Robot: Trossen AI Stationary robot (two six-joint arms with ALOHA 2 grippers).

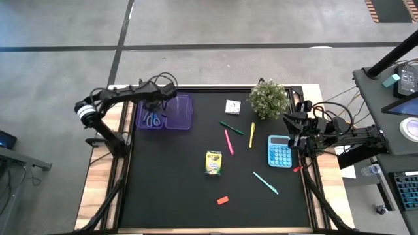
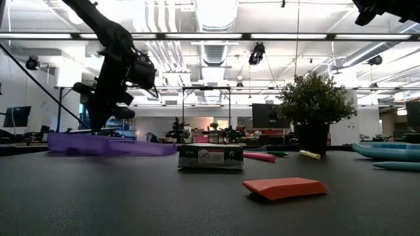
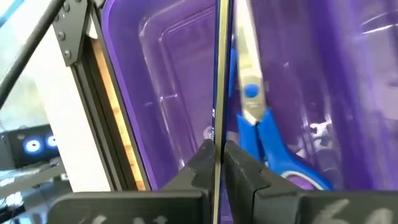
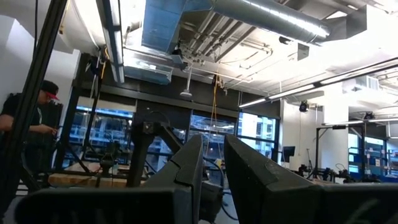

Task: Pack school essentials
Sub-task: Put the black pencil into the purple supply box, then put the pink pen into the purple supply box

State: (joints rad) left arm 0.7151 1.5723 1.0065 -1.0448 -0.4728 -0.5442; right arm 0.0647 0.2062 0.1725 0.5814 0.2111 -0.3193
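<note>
Left gripper (image 3: 218,163) hangs over the purple case (image 1: 177,111) at the far left of the table, its fingers pressed together on a thin grey pencil (image 3: 219,74) that stands upright between them. Just beside it, inside the case, lie the blue-handled scissors (image 3: 264,127). Well apart toward the table's middle lie the crayon box (image 1: 213,162), pens (image 1: 228,141) and red eraser (image 2: 285,188). Right gripper (image 4: 211,171) waits beside the plant (image 1: 268,98), fingers slightly parted and empty.
</note>
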